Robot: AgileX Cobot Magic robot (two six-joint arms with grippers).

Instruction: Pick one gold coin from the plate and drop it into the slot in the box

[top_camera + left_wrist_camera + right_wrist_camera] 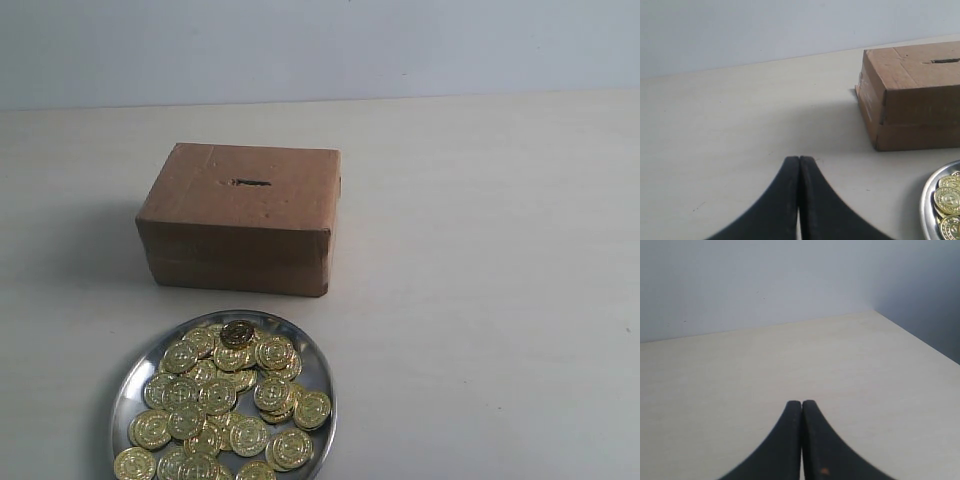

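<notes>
Table (500, 300): pale beige top, filled most of the ext. view; nothing but box + plate on it.
Wall (320, 40): plain grey-white band across the top of the ext. frame.
Box (240, 215): brown cardboard, taped seams, sat upper-centre of the ext. frame, a bit left of the middle, flat on the table. Also seen in the L wrist view (920, 100), one corner turned to the cam.
Plate (312, 362): shiny silver, raised rim, lower left of the ext. frame, cut off by the bottom edge. Near the box's front face but not touching it; strip of bare table between. L wrist view caught only a piece of its rim (927, 200).
Coins (215, 400): gold, heaped and overlapping, covered most of the plate; right part of the plate mostly covered too. A few showed in the L wrist view (950, 200).
L gripper (799, 159): black fingers pressed together, nothing between them, over bare table, well apart from box + plate.
R gripper (801, 402): black fingers also pressed together, empty, over bare table; only table + wall in its view.
Darker coin (237, 333): lay on top of the pile at the plate's far edge, nearest the box.
Slot (249, 183): short dark slit, rough edges, mid of the box's top face; nothing in it. Seen in the L wrist view too (945, 61).
</notes>
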